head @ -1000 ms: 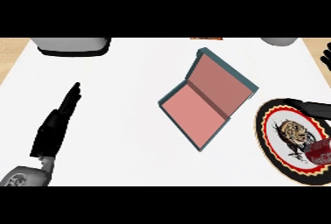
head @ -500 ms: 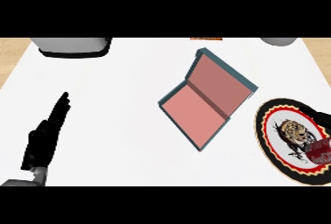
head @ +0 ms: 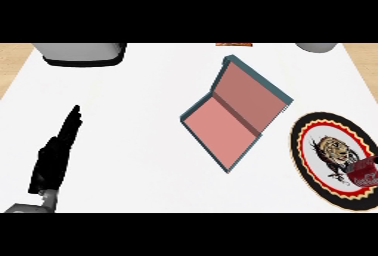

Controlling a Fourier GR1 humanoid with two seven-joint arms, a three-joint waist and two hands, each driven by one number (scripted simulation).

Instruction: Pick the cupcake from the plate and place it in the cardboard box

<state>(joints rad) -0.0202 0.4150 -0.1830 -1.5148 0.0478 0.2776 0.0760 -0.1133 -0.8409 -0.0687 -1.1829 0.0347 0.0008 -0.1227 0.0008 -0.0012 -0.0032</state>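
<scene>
A white counter (head: 140, 125) seen from above. At the near left, the robot's left hand (head: 53, 160) rests with its fingers straight and together, holding nothing. In the middle lies an open cardboard box (head: 235, 114) with a pink inside and teal rim. At the near right sits a black-rimmed plate (head: 325, 150), and the red-wrapped cupcake (head: 363, 173) is on its right side.

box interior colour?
Pinkish red inside the cardboard box, with dark teal walls; head view.
</scene>
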